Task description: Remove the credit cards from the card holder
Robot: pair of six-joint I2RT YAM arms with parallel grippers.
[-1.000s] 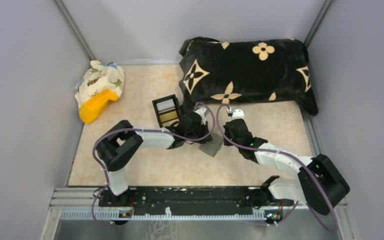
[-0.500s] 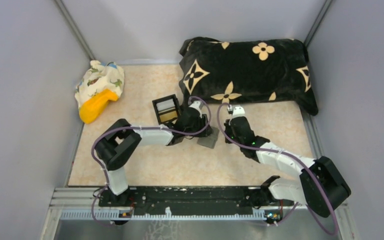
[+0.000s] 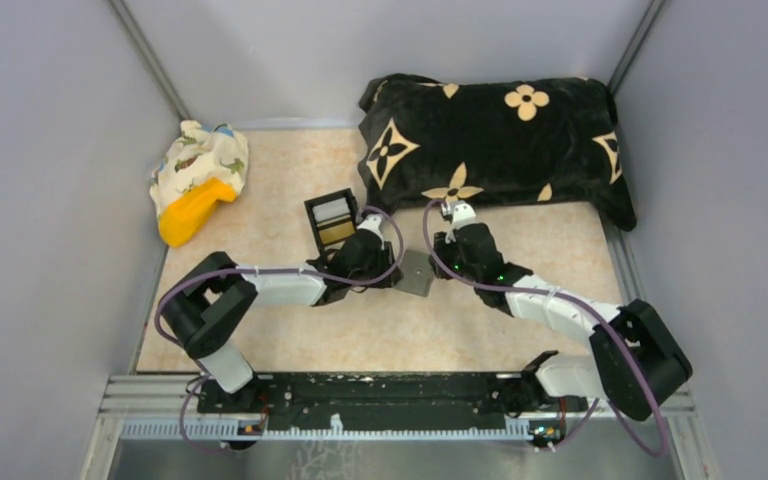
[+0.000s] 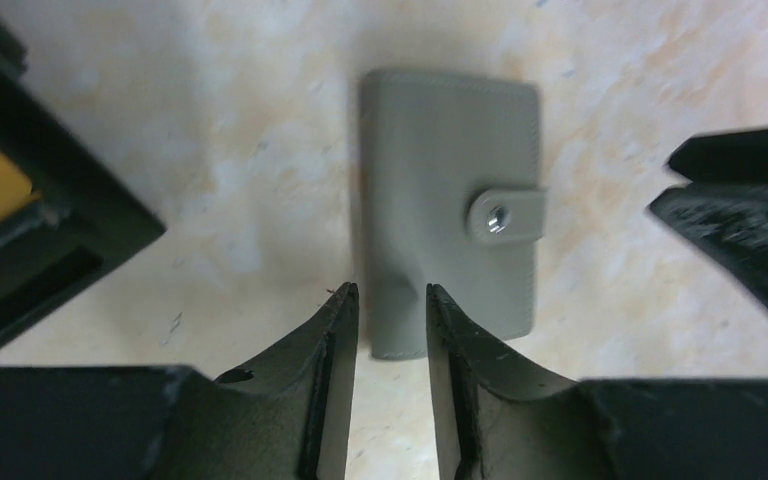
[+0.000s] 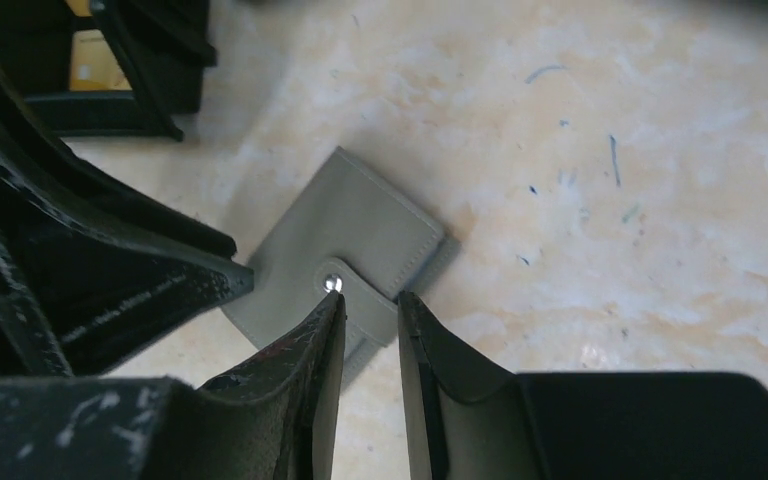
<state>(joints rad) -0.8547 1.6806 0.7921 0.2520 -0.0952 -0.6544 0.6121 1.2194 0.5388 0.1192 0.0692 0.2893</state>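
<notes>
Hovering low over the tabletop (image 3: 290, 330), the left gripper (image 4: 392, 292) has its jaws a little apart w/ nothing clamped; the near-left edge of the card holder (image 4: 450, 200) shows through the gap, lying flat under the tips. The right gripper (image 5: 370, 300) comes in from the right, also slightly parted and empty, its tips right over the snap tab (image 5: 345, 290).

The holder sits mid-table between the two grippers, just right of the black box (image 3: 333, 220) and on the near side of the black patterned pillow (image 3: 490, 140). It's closed, tab snapped down, no cards in sight.

Handling, as I'd judge it:
- Light and thin, so it prob. skids on that smooth top if pushed from one side only.
- Cover looks soft, stitched, leather-like; the cards inside should keep it fairly stiff and flat.
- Not fragile, but lying flat there's little edge to get under.

Where to grab: one gripper pinching or pinning the spine edge opp. the tab, the other nipping the tab's free end and peeling it off the snap. Grabbing across the whole body would just squeeze it shut.
</notes>
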